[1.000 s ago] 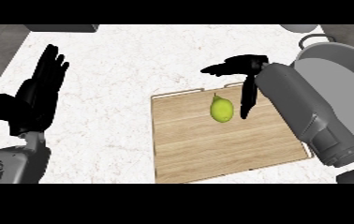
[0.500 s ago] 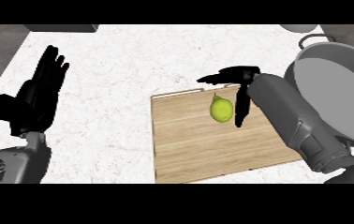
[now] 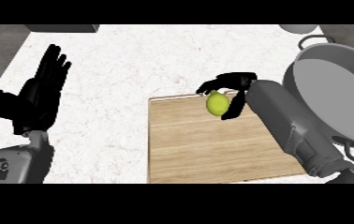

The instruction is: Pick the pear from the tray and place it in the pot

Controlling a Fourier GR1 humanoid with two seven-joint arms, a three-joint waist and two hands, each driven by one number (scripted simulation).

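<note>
A yellow-green pear [image 3: 217, 103] lies near the back edge of the wooden tray [image 3: 200, 148]. My right hand [image 3: 232, 82] arches over it from the right, its fingers and thumb curling down on both sides of the fruit. They touch it. The grey pot [image 3: 325, 89] stands at the right edge, just beyond my right forearm. My left hand [image 3: 41, 94] rests open at the left, fingers up.
The white speckled counter [image 3: 138, 63] stretches behind and left of the tray. A grey object [image 3: 62, 28] sits at the back left corner and a pale round one [image 3: 301, 28] at the back right.
My right hand has moved left and lowered over the pear, its fingers coming down around it. The left hand has stayed still.
</note>
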